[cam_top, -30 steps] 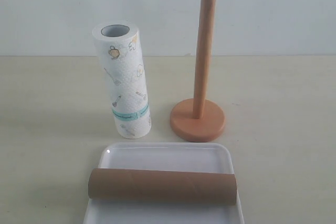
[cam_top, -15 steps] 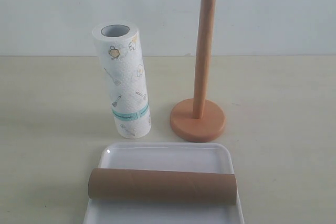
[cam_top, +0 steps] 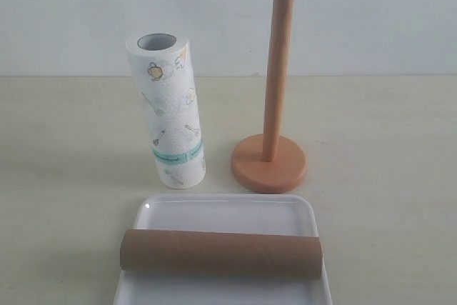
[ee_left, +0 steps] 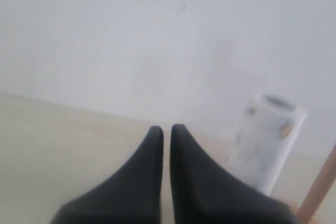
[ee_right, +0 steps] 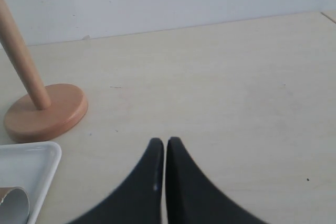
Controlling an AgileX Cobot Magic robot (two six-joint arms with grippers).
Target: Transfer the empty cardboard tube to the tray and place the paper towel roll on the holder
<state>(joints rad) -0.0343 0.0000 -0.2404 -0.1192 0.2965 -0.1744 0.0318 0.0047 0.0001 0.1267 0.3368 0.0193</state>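
The brown cardboard tube [cam_top: 220, 253] lies on its side across the white tray [cam_top: 221, 208], reaching from one side rim to the other. Beyond the tray's far edge, toward its left corner, the paper towel roll [cam_top: 168, 112] stands upright on the table [cam_top: 385, 176], clear of the tray, with its grey core open at the top. Beyond the tray's far right corner stands the wooden holder [cam_top: 270, 163], its post upright and bare, its round base near the tray but not touching it. A gap separates the roll from the holder. Neither of the 2 arms shows in the exterior view. The left claw [ee_left: 166, 129] has its 2 black fingers drawn together with only a thin slit between them and nothing held; where it hangs relative to the tray I cannot tell. The right claw [ee_right: 165, 141] is closed the same way, also empty, and hangs over bare table off the tray's right side.
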